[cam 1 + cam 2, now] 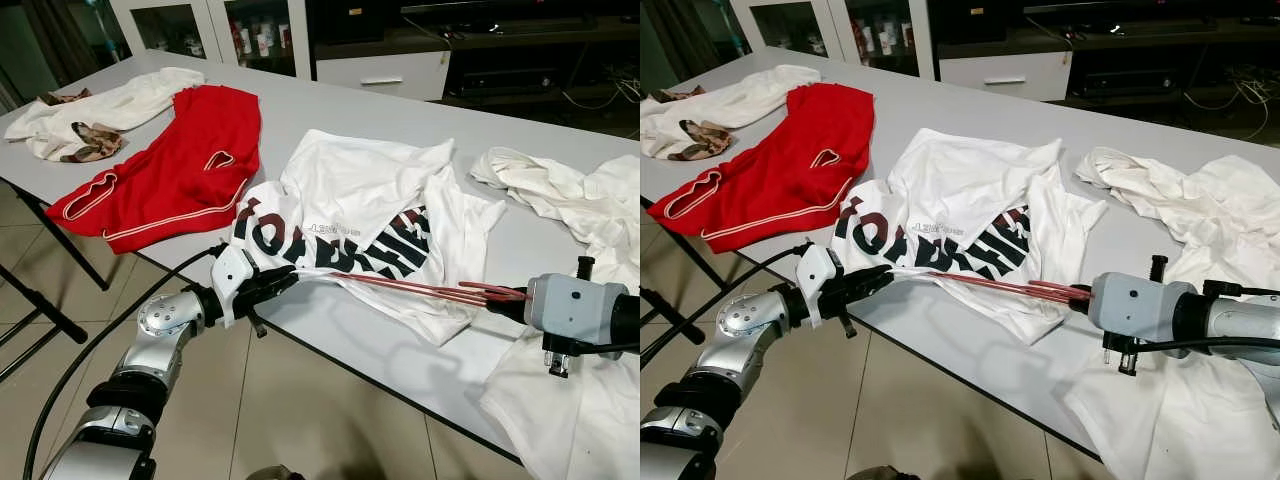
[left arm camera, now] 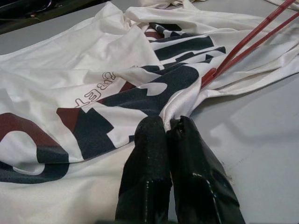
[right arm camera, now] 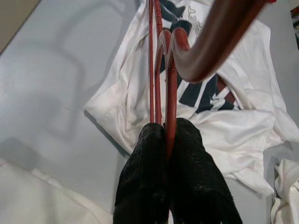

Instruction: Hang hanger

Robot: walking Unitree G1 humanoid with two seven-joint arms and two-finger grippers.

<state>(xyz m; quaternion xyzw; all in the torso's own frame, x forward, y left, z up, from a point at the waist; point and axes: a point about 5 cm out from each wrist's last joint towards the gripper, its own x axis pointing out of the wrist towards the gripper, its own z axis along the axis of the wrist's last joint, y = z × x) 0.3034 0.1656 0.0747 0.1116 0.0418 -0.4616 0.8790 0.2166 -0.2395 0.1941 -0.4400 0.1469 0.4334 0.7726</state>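
Hanger (image 1: 420,289): thin red wire type, lying low over tabletop (image 1: 330,110) near its front edge, stretched between both arms. Hook end clamped in right pincer (image 3: 167,133), fingers (image 3: 196,163) closed tight on red wire; far end tucked into hem of white printed T-shirt (image 1: 350,215). In right wrist view, hanger's curved hook arcs up close to lens, two straight wires running off toward shirt.

Left pincer (image 2: 167,125) clenched on shirt's edge, pinching bunch of white fabric just beside spot where hanger enters cloth. Fingers (image 2: 145,172) pressed together, held a little above tabletop at front edge.

Shirt spread crumpled mid-tabletop, black and dark-red block lettering on front, small grey text above it. Partly over hanger's far end.

Further out: red garment (image 1: 175,165) w/ white trim lying to robot's left, apart from shirt. Beyond that, cream garment (image 1: 110,105) w/ patterned brown scrap (image 1: 90,145) on it, at far left end. To right, heap of white clothes (image 1: 570,195), some hanging over front edge below right arm.

Behind tabletop: white cabinet w/ glass doors (image 1: 215,25), white drawer unit (image 1: 385,72), dark shelf w/ cables (image 1: 560,60). Tiled floor (image 1: 300,410) below.
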